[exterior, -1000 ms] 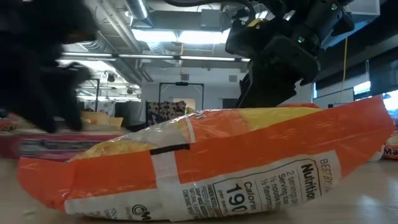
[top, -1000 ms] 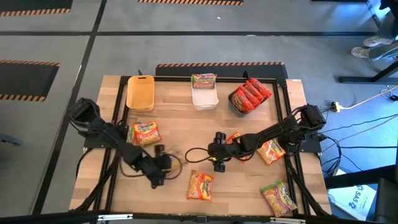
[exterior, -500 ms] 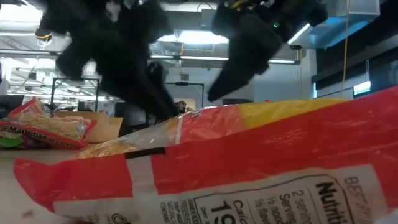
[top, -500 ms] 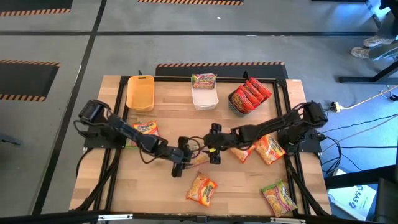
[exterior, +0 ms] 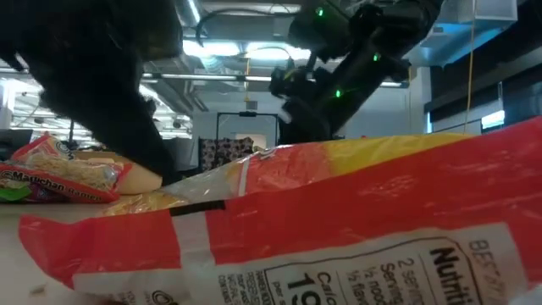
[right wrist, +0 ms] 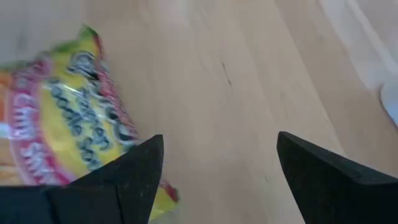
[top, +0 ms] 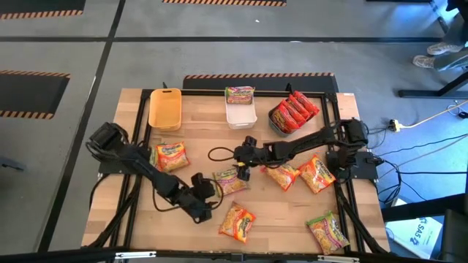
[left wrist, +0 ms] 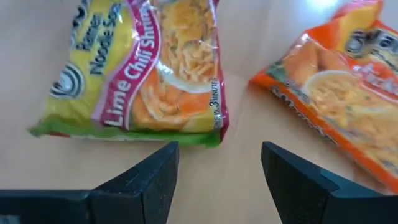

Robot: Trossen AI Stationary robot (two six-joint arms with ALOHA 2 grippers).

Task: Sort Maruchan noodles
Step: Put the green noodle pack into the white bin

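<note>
The lime chili packet (top: pixel 229 180) lies flat mid-table, between my two grippers, with an orange packet (top: pixel 236 220) near it toward the front. My left gripper (top: pixel 205 191) and right gripper (top: pixel 240 171) both stand open and empty, just beside it. If both reach in together, they could collide, or a finger could shove the slick wrapper away.

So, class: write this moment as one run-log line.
left hand: open, empty | right hand: open, empty | lime chili shrimp packet: on table between hands
</note>
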